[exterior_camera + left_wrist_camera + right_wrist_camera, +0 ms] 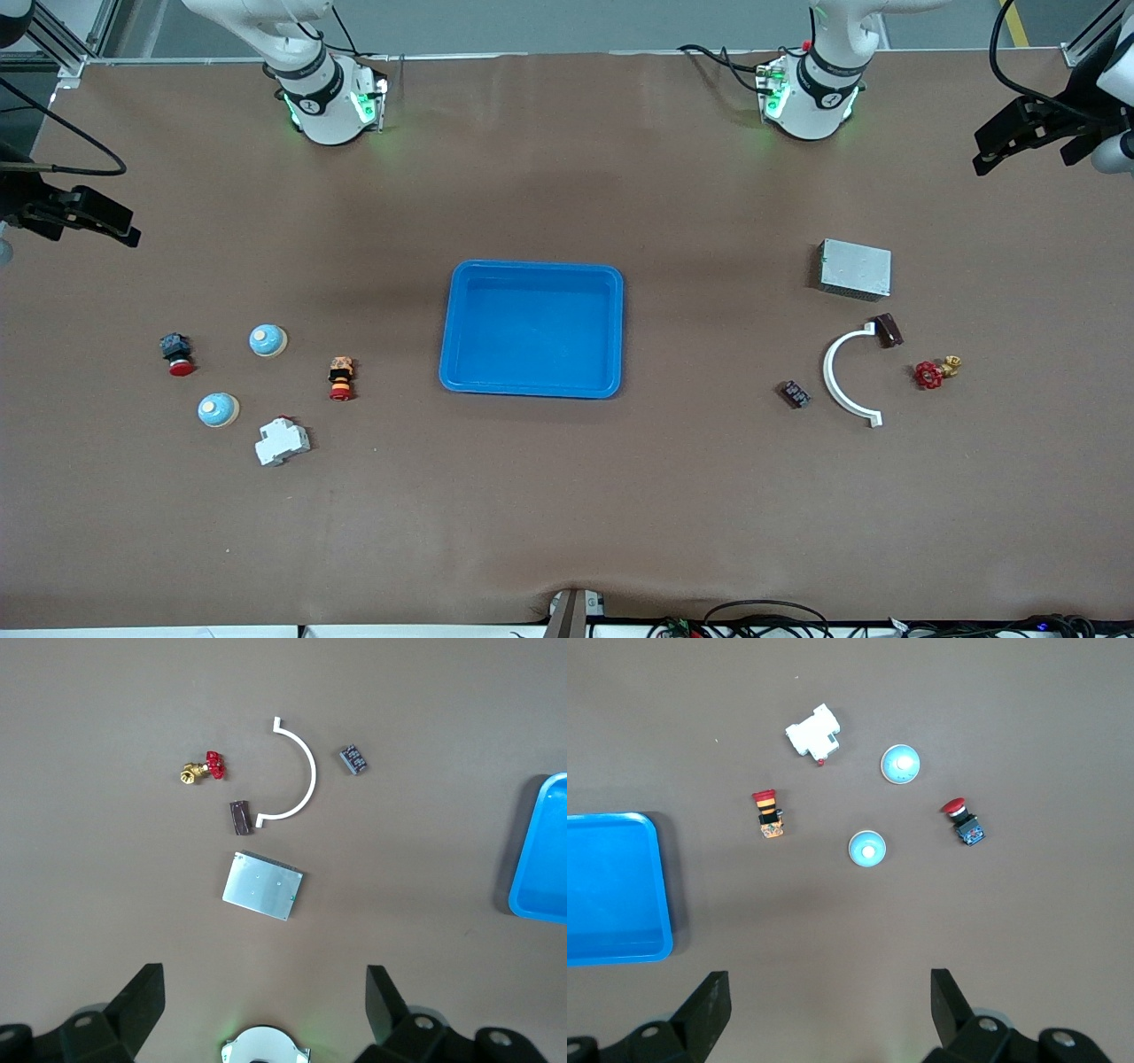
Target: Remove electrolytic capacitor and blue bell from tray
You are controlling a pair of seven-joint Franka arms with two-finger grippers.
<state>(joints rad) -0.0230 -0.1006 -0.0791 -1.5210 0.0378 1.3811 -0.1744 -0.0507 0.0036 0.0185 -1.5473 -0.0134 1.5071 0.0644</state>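
Note:
Two light-blue dome bells lie toward the right arm's end of the table: one [267, 340] [867, 849] and one nearer the front camera [218, 409] [901, 765]. A dark brown block capacitor [889, 330] [240, 817] lies toward the left arm's end, at the tip of a white arc [840, 377]. A blue tray [532, 264] sits empty mid-table. My right gripper [133, 229] [828, 983] is open and empty, high over the table's edge at its own end. My left gripper [983, 152] [266, 979] is open and empty, high at the other end.
Near the bells lie a white breaker [283, 440], an orange-and-red button [341, 377] and a red-capped switch [177, 354]. Near the capacitor lie a metal box [855, 268], a small dark grey part [794, 393] and a red-handled brass valve [935, 371].

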